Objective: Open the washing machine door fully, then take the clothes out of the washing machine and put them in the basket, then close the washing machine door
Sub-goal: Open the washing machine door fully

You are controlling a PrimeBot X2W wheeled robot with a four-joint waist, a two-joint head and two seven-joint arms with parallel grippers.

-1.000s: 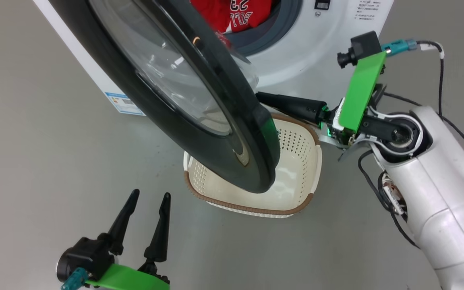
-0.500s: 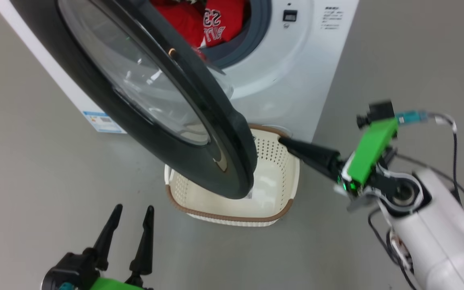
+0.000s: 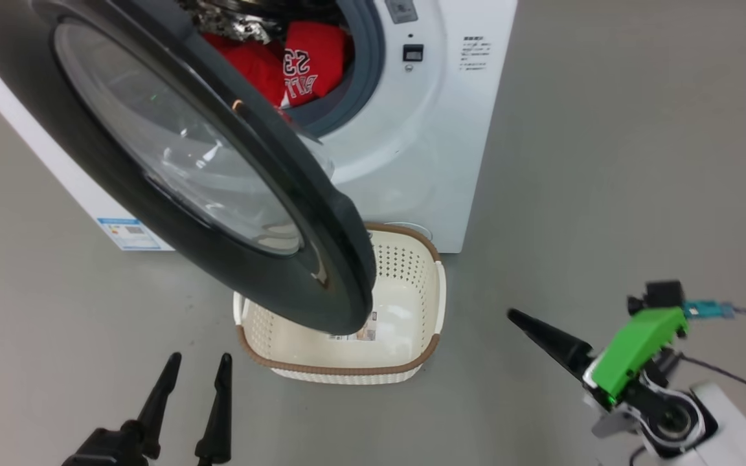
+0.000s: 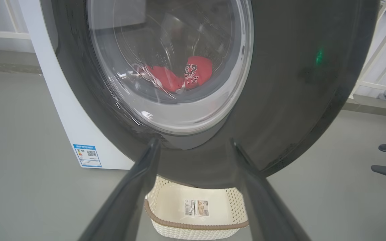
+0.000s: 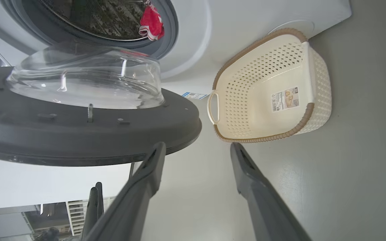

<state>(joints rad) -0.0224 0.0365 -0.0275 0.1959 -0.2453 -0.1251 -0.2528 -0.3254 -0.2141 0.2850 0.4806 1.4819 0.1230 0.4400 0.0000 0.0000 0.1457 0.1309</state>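
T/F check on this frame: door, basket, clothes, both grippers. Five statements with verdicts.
1. The washing machine door is shut. False: it stands open.
2. The basket holds no clothes. True.
3. The red clothes lie inside the washing machine. True.
4. The right gripper grips the door's rim. False: it is open, apart from the door, holding nothing.
5. The left gripper is open. True.

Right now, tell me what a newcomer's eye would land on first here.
The big black-rimmed door stands open across the head view's left and centre, partly covering the cream basket on the floor before the white washer. Behind the door, red clothes stand out in the drum at the top.
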